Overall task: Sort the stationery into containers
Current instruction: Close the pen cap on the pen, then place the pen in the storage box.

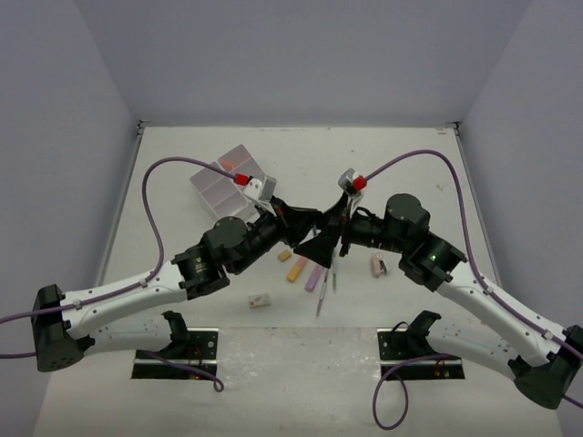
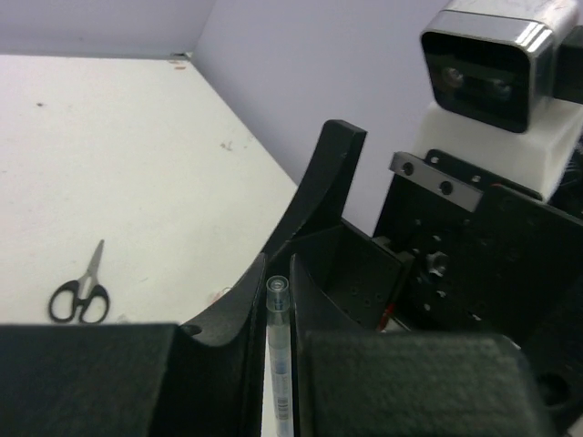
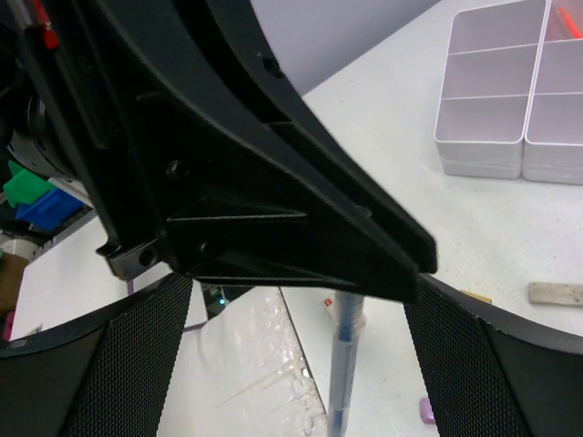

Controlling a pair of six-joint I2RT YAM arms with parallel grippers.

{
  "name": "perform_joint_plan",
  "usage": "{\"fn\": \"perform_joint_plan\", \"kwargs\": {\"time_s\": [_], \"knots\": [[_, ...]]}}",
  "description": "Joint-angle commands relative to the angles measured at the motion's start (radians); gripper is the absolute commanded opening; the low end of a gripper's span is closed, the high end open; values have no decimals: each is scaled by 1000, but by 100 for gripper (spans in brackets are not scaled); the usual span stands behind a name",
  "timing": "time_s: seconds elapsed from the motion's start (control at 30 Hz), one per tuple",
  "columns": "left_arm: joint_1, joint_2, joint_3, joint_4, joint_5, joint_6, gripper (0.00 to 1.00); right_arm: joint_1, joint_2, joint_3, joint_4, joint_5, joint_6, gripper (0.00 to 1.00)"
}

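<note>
– Left gripper (image 2: 278,273), pressed onto a pen (image 2: 281,364): why are we holding it here, well short of the containers (image 3: 481,155)?
– We are judging this a handover: the right gripper (image 3: 301,305) is standing spread around ours, so we alone are gripping the pen.
– What are we missing?
– Its lower end is running off the left wrist view; overhead, the arms are masking it.

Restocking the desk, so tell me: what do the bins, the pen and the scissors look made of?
The bins look like translucent white plastic: smooth, with thin walls that let light through. The pen seems to be clear plastic, since its inner tube shows through the barrel. The scissors have black handles, probably plastic, and grey blades, likely metal.
</note>
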Motion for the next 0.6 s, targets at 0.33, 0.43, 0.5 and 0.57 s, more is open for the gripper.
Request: {"fn": "perform_joint_plan", "kwargs": {"time_s": [0.33,0.43,0.5,0.57], "knots": [[106,138,187,-40,-351,284,0,-1,-172,-90,-159,424,-18,99],[177,179,235,-32,-428,339,0,-2,-219,-85,-209,486,-6,99],[241,209,257,-2,-464,364,0,-2,-244,-85,-220,507,-2,99],[304,242,268,45,-486,389,0,-2,-261,-84,-225,509,3,99]]}}
